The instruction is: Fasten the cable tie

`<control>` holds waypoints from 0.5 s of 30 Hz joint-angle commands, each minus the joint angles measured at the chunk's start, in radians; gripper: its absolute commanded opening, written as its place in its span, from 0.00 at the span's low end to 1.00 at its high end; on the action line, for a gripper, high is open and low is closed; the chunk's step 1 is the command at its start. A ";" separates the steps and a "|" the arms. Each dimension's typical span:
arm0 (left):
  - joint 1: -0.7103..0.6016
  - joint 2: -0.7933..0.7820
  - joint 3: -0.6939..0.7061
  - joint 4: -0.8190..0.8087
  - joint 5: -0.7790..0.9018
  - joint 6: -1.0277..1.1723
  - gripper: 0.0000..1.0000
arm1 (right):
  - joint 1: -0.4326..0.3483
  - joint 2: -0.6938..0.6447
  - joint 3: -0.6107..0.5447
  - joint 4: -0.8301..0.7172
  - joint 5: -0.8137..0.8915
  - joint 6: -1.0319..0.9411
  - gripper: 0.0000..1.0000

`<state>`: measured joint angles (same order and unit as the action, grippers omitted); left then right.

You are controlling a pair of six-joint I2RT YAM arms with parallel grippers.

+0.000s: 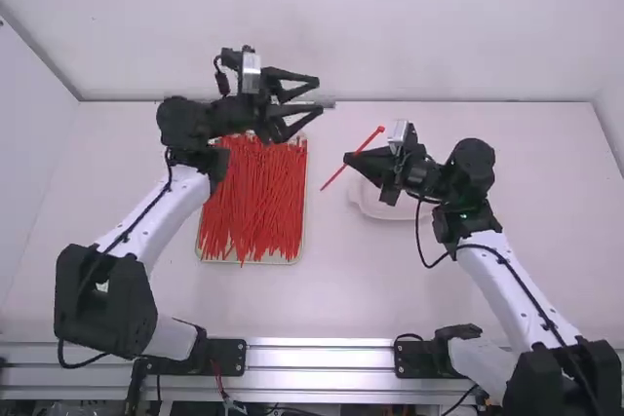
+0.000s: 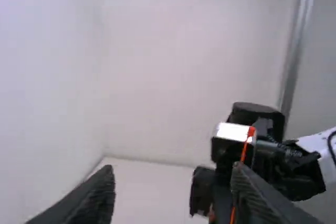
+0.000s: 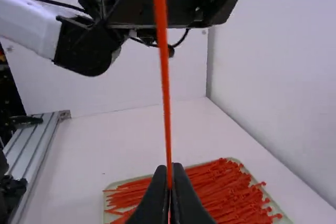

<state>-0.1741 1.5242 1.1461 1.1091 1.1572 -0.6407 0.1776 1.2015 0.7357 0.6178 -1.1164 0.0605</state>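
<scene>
Pinching red cable tie (image 3: 164, 93) in closed right jaws, left jaws spread wide above tie pile (image 1: 258, 197)

A robot lab bench is indicated by a white table (image 1: 351, 270) closed in by plain white walls (image 1: 390, 17), by a left arm (image 1: 146, 226) and right arm (image 1: 512, 284) bolted to an aluminium rail (image 1: 312, 350), and by a tray (image 1: 304, 211) stocked with red ties (image 1: 258, 192).

1 red cable tie (image 3: 164, 77) (plain), red pile (image 1: 255, 197), pale tray (image 3: 108, 188), white table (image 1: 370, 280).
</scene>
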 commanded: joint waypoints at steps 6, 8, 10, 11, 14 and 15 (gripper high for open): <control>0.069 -0.001 0.259 -0.571 0.171 0.357 0.92 | -0.076 0.001 0.071 -0.059 -0.013 0.047 0.00; 0.065 -0.001 0.312 -0.778 0.165 0.500 0.94 | -0.085 0.001 0.104 -0.127 -0.013 0.025 0.00; 0.055 -0.001 0.344 -0.919 0.159 0.615 0.96 | -0.087 0.001 0.135 -0.195 -0.012 -0.012 0.00; 0.056 -0.001 0.359 -0.989 0.160 0.678 0.98 | -0.087 0.001 0.157 -0.239 -0.012 -0.040 0.00; 0.053 -0.001 0.381 -1.114 0.160 0.796 0.99 | -0.076 0.001 0.224 -0.370 0.006 -0.110 0.00; 0.050 -0.001 0.381 -1.128 0.158 0.814 0.99 | -0.069 0.001 0.243 -0.406 0.024 -0.127 0.00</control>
<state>-0.1131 1.5242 1.4982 -0.0025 1.2907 -0.0074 0.0959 1.2015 0.9142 0.2428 -1.1122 0.0055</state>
